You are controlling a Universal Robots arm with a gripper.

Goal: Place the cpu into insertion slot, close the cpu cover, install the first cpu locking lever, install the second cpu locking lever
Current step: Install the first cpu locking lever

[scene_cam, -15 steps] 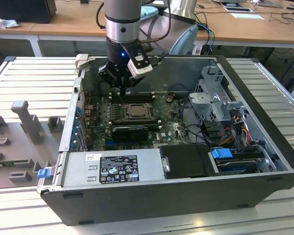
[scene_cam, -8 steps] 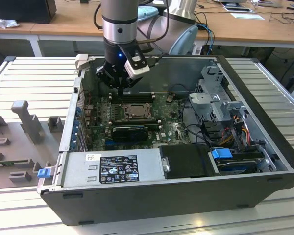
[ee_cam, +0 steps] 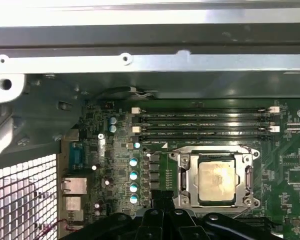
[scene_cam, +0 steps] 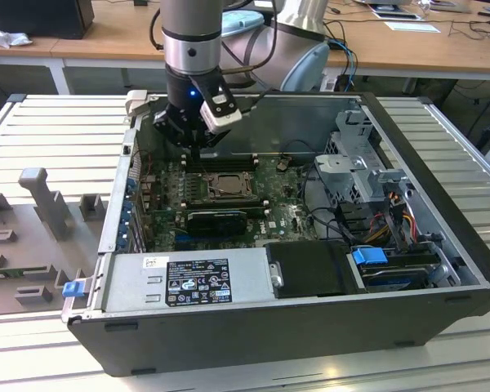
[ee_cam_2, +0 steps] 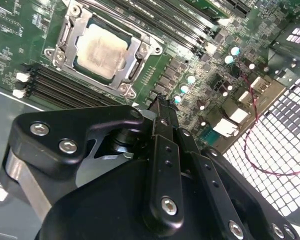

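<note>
Cpu [ee_cam: 216, 181] seated under closed cpu cover [ee_cam: 186, 175]; gripper [ee_cam_2: 160, 103] hangs near it, fingers [ee_cam_2: 163, 127] pinched narrow & empty. I reckon for pressing, not grasping.

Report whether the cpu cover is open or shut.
Shut: in the second wrist view the cpu cover lies flat, framing the cpu.
</note>
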